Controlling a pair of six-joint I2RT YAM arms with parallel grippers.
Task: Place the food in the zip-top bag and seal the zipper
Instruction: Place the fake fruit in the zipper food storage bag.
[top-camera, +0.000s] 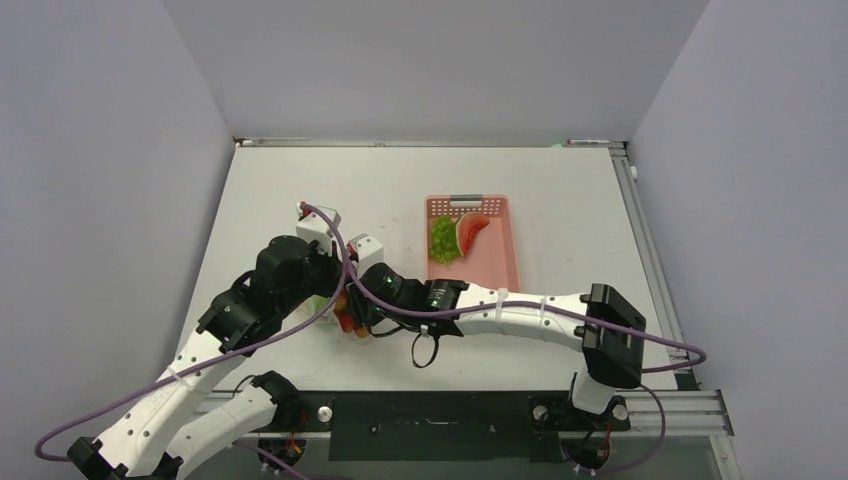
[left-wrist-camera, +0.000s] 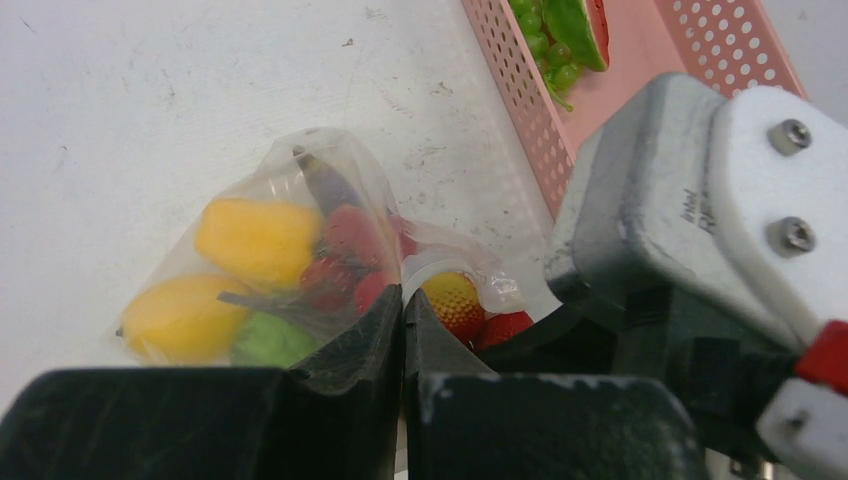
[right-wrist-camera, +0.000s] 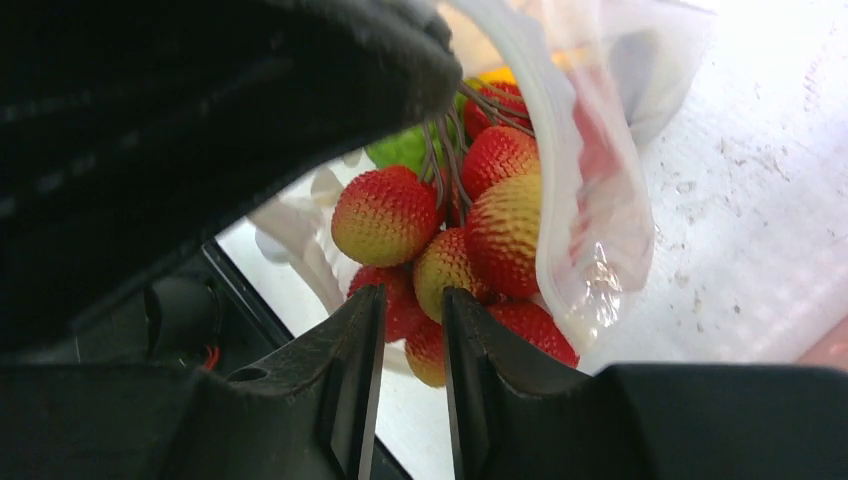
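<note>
Right at the mouth of the zip-top bag (left-wrist-camera: 300, 160) is where it all comes down to. Your left gripper (left-wrist-camera: 402, 310) is clamped tight, fingertips together on what looks like the bag's rim plastic. Your right gripper (right-wrist-camera: 412, 330) has its fingers drawn in to a narrow gap, with the berry bunch (right-wrist-camera: 470, 220) right at the tips. A berry shows in that gap, but honestly I can't tell if it's pinched or just lying behind the fingers.

Where stuff is: the bag lies on the table (top-camera: 560, 200) under both wrists, left of the pink basket (top-camera: 497, 265) in the top view. The yellow pieces (left-wrist-camera: 258, 238) plus some red and green bits are inside it. The bunch is only at the mouth, on the right gripper's side of your left fingers, with the bag's belly on the other side.

What the next move hinges on, imo: the bag's body runs from the mouth toward those yellow pieces, so the bunch has to travel along that line, straight ahead of the right fingertips. The right arm is the one on it. Drift sideways and you'll probably fold the rim over or spill berries.

The green grapes (top-camera: 442, 240) and watermelon slice (top-camera: 472, 232) sit in the basket, so you're nowhere near zipping.
</note>
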